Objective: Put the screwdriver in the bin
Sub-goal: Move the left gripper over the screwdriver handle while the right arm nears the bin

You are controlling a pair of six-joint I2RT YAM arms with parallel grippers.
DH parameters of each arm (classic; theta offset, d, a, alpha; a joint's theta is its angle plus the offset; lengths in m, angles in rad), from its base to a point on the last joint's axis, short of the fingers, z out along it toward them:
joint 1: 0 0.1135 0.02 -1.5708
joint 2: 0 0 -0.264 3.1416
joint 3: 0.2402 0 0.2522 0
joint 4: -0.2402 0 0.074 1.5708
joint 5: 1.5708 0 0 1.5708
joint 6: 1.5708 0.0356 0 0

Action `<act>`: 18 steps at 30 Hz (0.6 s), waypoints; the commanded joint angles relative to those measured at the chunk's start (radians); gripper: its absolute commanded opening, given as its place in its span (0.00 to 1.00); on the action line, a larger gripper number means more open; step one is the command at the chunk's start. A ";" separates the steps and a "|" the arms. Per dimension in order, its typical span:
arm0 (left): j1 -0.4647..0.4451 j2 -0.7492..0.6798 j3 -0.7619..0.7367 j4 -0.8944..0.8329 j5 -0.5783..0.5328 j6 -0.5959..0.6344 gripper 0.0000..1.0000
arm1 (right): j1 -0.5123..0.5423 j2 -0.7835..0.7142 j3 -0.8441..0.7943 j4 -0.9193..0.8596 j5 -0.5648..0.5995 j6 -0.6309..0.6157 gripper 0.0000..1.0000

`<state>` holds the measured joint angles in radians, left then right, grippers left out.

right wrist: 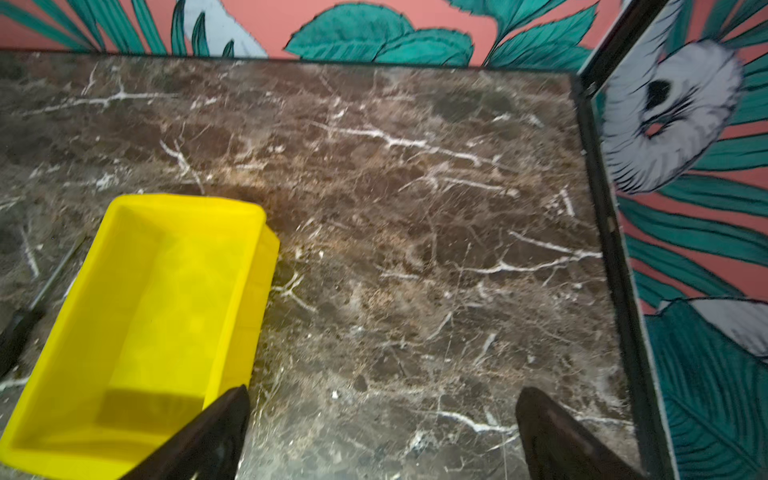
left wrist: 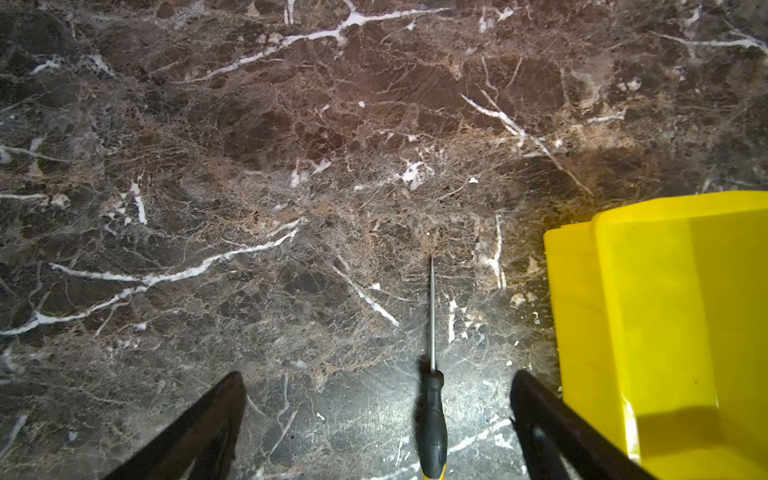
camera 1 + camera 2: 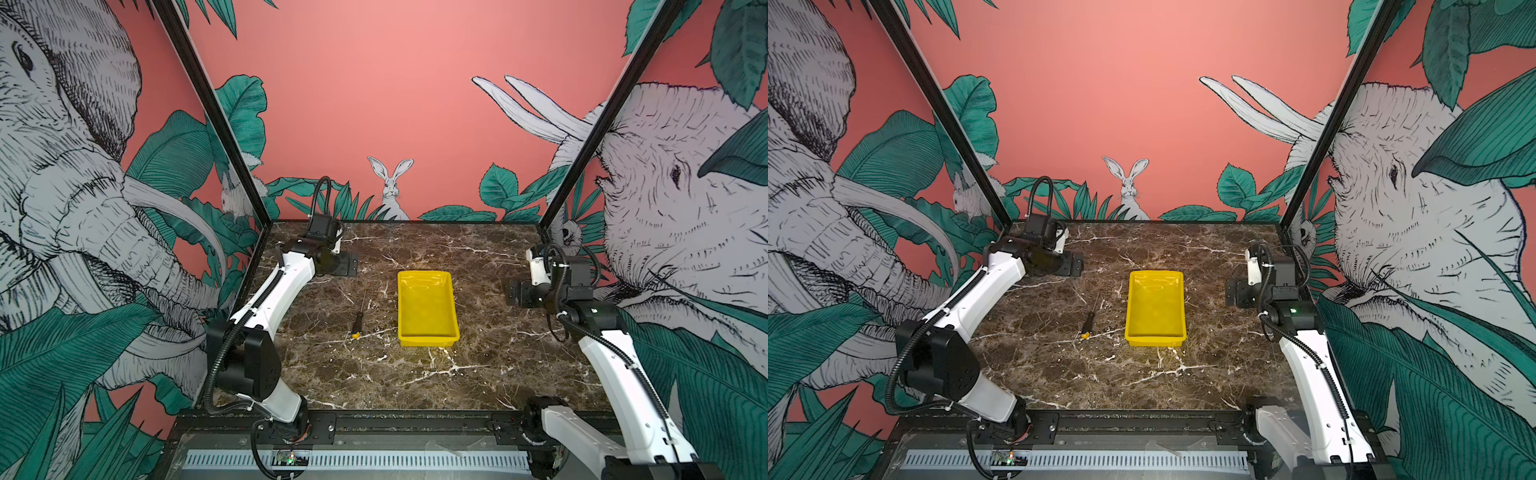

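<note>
The screwdriver (image 3: 356,323) lies flat on the worktop (image 3: 374,374), left of centre in a top view, just beside the bin (image 3: 430,341). The left tool (image 2: 377,376) and right tool (image 1: 383,390) stand spread, empty. Risk: the handle sits off-centre between the left jaws, so closing may roll it or nudge the bin.

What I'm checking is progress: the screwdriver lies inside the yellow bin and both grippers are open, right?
Not inside: the screwdriver lies on the table beside the bin, apart from it, as both top views show. The left gripper and right gripper are open.
</note>
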<state>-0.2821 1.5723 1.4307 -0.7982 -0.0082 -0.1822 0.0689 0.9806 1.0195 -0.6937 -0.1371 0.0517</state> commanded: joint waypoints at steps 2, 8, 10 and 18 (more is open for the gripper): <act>0.001 -0.011 0.042 -0.049 0.018 -0.028 1.00 | 0.013 -0.007 -0.002 -0.043 -0.122 -0.028 0.99; 0.000 -0.003 0.046 -0.059 0.006 -0.025 1.00 | 0.033 -0.010 -0.025 -0.026 -0.152 -0.041 1.00; 0.000 -0.003 0.052 -0.061 0.001 -0.026 1.00 | 0.044 -0.004 -0.033 -0.024 -0.179 -0.044 1.00; -0.014 0.008 0.068 -0.082 -0.009 -0.031 1.00 | 0.084 -0.005 -0.035 -0.027 -0.334 -0.049 1.00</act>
<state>-0.2859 1.5784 1.4731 -0.8379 -0.0055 -0.1959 0.1383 0.9825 0.9829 -0.7238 -0.3641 0.0185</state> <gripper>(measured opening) 0.996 0.997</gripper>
